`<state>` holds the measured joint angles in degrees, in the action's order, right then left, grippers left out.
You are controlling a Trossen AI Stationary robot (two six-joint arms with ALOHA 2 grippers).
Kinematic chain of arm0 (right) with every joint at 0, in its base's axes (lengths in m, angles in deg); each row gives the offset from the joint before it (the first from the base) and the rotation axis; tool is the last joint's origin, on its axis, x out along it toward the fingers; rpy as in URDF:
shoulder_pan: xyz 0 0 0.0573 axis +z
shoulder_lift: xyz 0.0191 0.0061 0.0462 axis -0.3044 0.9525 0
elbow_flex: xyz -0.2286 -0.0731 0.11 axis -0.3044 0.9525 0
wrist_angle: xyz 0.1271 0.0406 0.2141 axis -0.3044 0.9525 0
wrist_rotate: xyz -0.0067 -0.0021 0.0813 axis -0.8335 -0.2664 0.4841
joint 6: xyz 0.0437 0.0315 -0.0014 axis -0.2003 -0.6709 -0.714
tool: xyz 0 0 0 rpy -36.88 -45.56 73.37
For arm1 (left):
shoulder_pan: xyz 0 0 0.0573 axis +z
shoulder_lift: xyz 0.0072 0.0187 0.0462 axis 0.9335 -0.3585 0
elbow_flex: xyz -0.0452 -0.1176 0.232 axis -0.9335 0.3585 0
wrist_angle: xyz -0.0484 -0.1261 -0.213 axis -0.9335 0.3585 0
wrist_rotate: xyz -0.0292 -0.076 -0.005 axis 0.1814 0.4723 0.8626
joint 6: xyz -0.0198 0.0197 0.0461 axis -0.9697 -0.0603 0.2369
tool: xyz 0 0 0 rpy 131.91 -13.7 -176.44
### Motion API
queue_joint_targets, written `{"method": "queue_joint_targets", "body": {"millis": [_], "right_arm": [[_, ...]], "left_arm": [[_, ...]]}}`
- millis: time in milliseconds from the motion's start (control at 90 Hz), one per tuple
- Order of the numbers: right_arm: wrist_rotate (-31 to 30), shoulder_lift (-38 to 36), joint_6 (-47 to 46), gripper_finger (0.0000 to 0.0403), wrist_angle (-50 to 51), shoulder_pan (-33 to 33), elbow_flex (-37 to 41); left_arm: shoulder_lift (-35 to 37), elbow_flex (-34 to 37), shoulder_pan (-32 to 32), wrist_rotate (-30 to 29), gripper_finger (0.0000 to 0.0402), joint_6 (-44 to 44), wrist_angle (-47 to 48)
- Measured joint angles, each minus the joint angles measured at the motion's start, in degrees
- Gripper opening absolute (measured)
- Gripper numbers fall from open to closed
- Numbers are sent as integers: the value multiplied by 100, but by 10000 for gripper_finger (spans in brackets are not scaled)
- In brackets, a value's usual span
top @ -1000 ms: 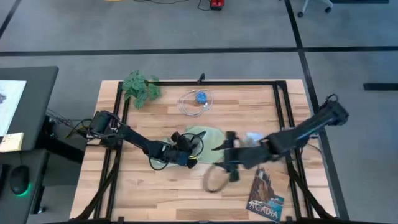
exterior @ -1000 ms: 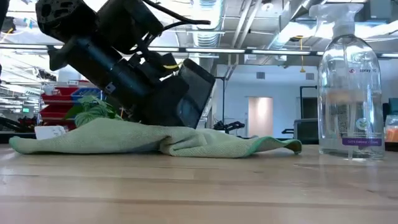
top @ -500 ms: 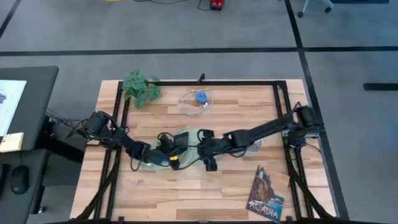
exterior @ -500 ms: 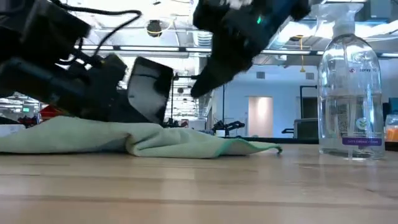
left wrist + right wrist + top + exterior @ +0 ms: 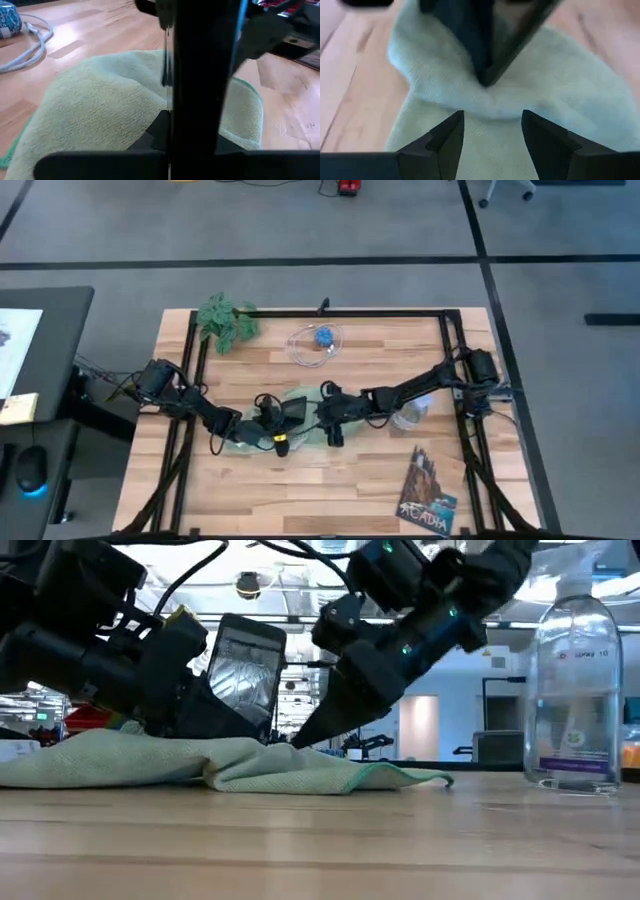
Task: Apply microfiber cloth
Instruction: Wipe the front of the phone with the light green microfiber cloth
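The wooden surface carries everything; landmark is the microfiber cloth, lying rumpled near the middle of it, with a folded ridge and one thin corner trailing flat toward the spray bottle. The cloth looks light, limp and grippy, with no stiffness, so it will likely drape and bunch rather than slide as a sheet; pushing an edge would probably just wrinkle it. Best hold, in my judgement: pinch the raised fold or a double layer at the ridge, not the flat single-ply corner, which sits too tight to the wood for fingers to get under. The left gripper is over the cloth, clamped on a black phone held tilted on edge with its lower end down at the fabric. The right gripper hovers just above the cloth beside the phone, fingers apart and pointing down at the fold, nothing between them. The phone is rigid and slick-faced, so the cloth should conform around it; the risk is fabric dragging with the right gripper instead of wiping. The white tag is not visible here.
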<state>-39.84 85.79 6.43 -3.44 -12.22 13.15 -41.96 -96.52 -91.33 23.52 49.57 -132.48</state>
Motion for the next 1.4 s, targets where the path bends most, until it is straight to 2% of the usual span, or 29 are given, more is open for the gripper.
{"method": "queue_joint_targets", "body": {"millis": [167,378,611,833,1056,1178,1400], "right_arm": [[270,63,-159,176,-915,-131,257],[357,66,-124,175,-1252,-152,254],[794,68,23,163,-1434,-202,252],[965,70,15,110,-1589,-275,252],[1138,70,1,19,-1581,-287,253],[1086,70,-45,18,-1471,-292,247],[823,70,-1,18,-1039,-299,245]], "left_arm": [[2,-2,-13,89,7,-2,-19],[4,-9,-15,96,8,57,-163],[11,-169,-15,260,8,340,-236],[11,-275,-13,309,9,488,-121],[11,-275,-11,335,12,449,-63],[15,-284,6,337,37,385,42],[254,-273,-11,351,128,408,509]]}}
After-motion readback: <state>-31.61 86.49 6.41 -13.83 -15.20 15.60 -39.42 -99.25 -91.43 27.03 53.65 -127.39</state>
